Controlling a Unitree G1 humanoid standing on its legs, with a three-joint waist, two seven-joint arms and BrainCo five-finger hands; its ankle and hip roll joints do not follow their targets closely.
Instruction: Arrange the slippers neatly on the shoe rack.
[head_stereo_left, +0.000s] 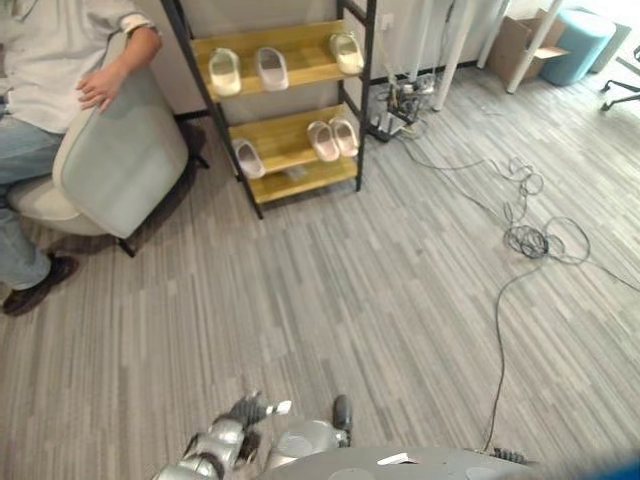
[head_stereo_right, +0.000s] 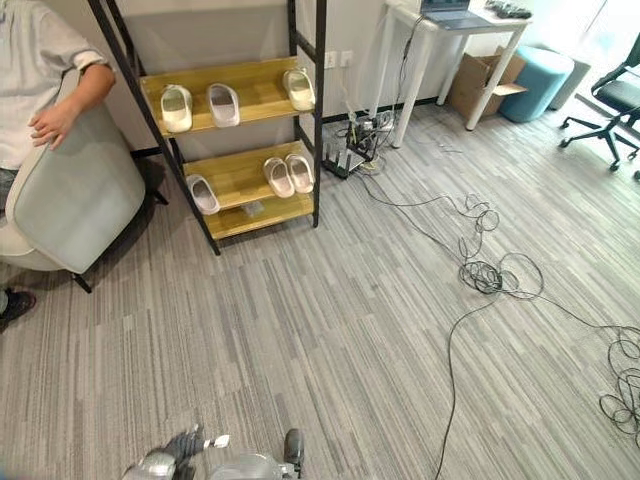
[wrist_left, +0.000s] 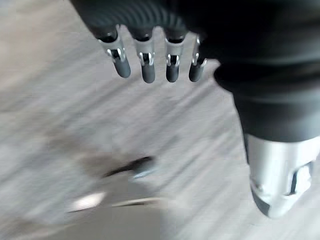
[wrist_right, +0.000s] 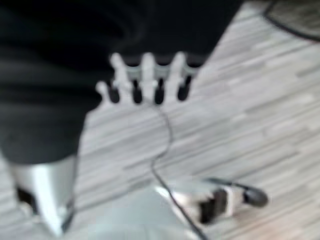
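— Nearest, low by the body: left hand (wrist_left: 155, 62), fingers straight and relaxed, holding nothing, over bare floor (head_stereo_left: 330, 290). Same for the right hand (wrist_right: 145, 82), loose and empty.

— And the slippers (head_stereo_left: 330, 138)?

— Already up on the shoe rack (head_stereo_left: 282, 100), three on each wooden shelf, well apart from both hands. Beside the rack, a seated person (head_stereo_left: 50, 70) on a chair (head_stereo_left: 125, 160).

— Step in hand?

— Walking to the shoe rack. Next: squaring up the lone lower-shelf slipper (head_stereo_left: 248, 158).
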